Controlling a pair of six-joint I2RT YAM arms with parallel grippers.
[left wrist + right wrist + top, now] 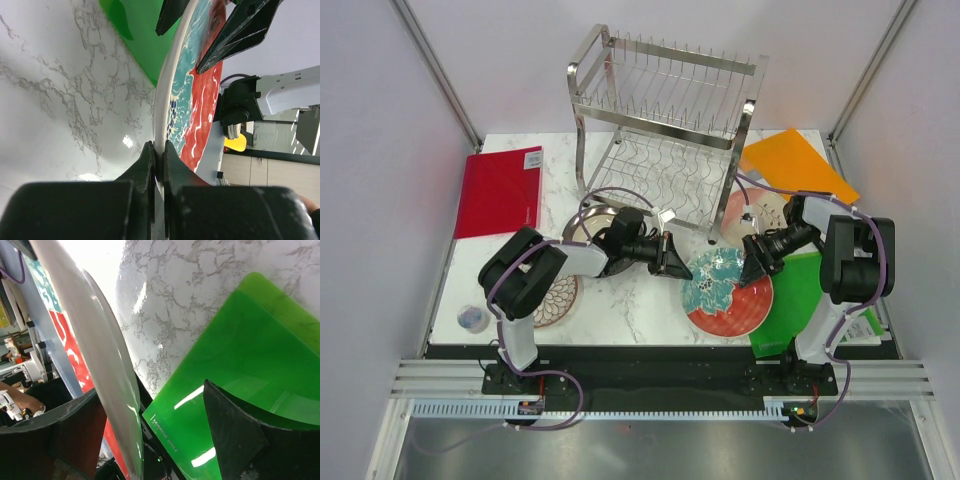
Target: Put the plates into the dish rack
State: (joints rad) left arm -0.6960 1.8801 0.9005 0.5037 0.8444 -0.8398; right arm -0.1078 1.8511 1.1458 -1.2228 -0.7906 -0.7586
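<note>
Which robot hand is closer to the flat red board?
Left. The left hand pinches the flowered plate at its left rim, to the right of the red board. The right hand sits open at that plate's right rim, farther right still.

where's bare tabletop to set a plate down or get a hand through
Bare marble: the near edge between the brown plate and the red plate, and the strip between the red board and the dish rack. Crowded on the right: green board, orange board, pink plate.
</note>
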